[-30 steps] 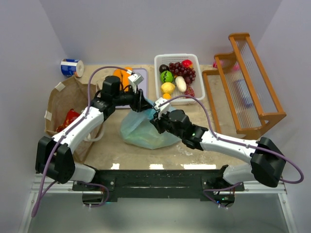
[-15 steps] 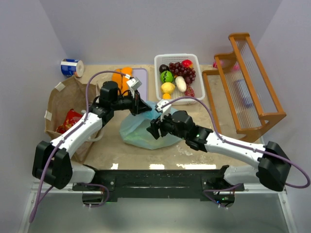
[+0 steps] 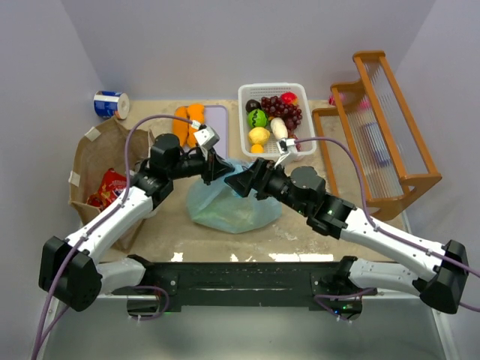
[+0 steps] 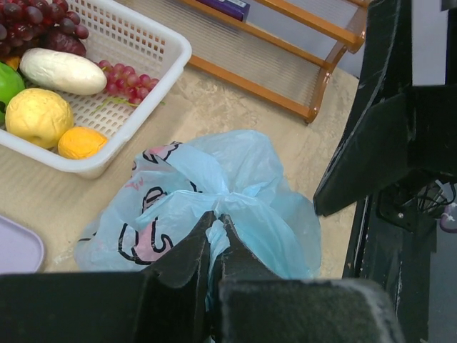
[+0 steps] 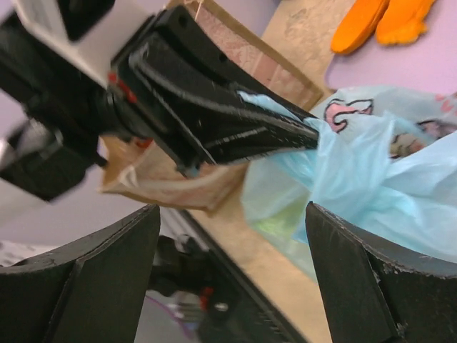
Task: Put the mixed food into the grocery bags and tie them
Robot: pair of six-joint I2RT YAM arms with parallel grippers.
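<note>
The light-blue grocery bag (image 3: 234, 206) lies at the table's middle, its top gathered into a twist. My left gripper (image 3: 219, 169) is shut on that twist, seen close up in the left wrist view (image 4: 216, 227). My right gripper (image 3: 243, 182) hangs just right of it, open, nothing between its fingers (image 5: 93, 286); the blue bag (image 5: 385, 193) lies beyond them. The brown paper grocery bag (image 3: 101, 161) lies on the left. Mixed food (image 3: 271, 118) fills the white basket (image 3: 247, 94): grapes, a green piece, a yellow one (image 4: 39, 118) and a white one (image 4: 61, 71).
Two orange slabs (image 3: 187, 120) lie on a lilac board (image 3: 219, 118) behind the left gripper. A wooden rack (image 3: 382, 127) stands on the right. A blue-and-white can (image 3: 111, 103) lies at the back left. A red packet (image 3: 109, 186) sits in the paper bag.
My right gripper has opened, let go of the blue bag and risen. My left gripper has shut on the bag's twisted top.
</note>
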